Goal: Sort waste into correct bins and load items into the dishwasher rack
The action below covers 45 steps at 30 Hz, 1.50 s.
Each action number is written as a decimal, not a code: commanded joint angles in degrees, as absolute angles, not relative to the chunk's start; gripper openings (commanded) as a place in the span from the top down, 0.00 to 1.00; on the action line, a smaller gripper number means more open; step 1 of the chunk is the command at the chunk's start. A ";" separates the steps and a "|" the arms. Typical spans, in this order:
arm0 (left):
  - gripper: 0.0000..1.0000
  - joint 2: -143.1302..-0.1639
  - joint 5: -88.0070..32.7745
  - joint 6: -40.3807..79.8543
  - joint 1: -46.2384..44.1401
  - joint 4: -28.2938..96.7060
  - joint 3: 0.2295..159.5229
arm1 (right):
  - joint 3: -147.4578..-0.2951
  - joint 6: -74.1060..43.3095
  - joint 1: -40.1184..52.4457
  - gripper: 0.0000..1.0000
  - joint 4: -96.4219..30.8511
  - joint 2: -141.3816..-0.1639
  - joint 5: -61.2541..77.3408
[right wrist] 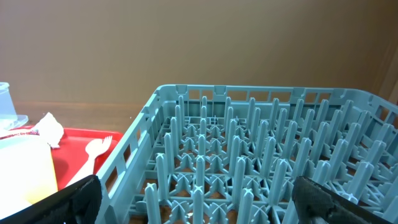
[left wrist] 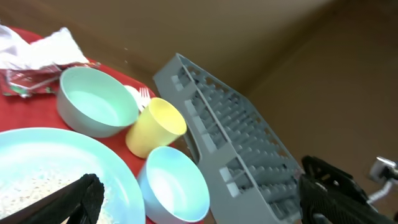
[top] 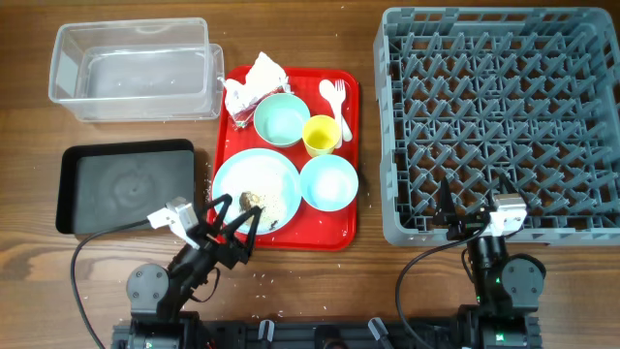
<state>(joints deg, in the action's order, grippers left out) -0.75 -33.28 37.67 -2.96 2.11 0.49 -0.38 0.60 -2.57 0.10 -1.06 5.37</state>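
A light blue plate with rice and brown scraps lies on the red tray, also in the left wrist view. A mint green bowl, yellow cup, light blue bowl, crumpled napkin and white fork and spoon share the tray. My left gripper is open over the plate's near edge. My right gripper is open over the near edge of the grey dishwasher rack.
A clear plastic tub stands at the back left. A shallow black tray lies left of the red tray. Rice grains are scattered on the wooden table near the plate.
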 commanded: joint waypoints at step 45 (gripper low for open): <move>0.00 -92.84 -0.49 17.78 -11.53 47.68 91.09 | -0.30 1.34 -2.87 0.00 0.38 -1.41 5.91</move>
